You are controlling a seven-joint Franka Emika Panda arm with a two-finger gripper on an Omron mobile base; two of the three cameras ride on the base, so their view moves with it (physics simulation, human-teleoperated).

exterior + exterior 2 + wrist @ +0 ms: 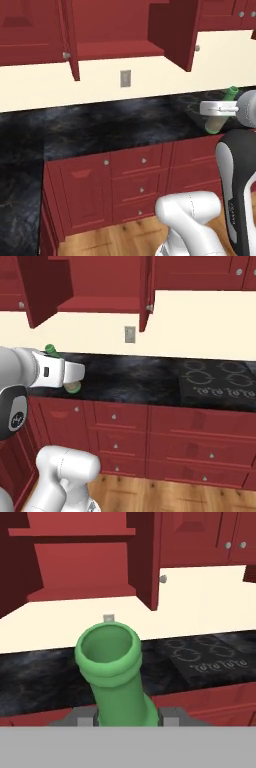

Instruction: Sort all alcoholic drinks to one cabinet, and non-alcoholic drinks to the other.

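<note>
Green bottle (220, 111) sits clamped in my pincer (122, 717), lifted off the black counter (115, 125) and tilted, its open mouth pointing up and back toward my hand, away from the wall cabinets. In the hand view the neck rises straight out between my two finger tips (172, 714), which press on either side of it, so the jaws are closed to the bottle's width and nothing else is in the grip. In the right base view only its cap end and its pale base peek out on either side of my wrist. I judge the step in hand to be carrying this alcoholic drink up to the open cabinet (82, 562) ahead, whose bare shelf (102, 304) stands between two swung-out doors. To do it well I should raise the bottle above the shelf's front edge before pushing forward, and keep clear of the door (147, 559) hanging just right of the opening. I should bring the bottle upright so its base lands flat, and only loosen my fingers once it rests on the shelf, since a tilted glass bottle would likely roll.
</note>
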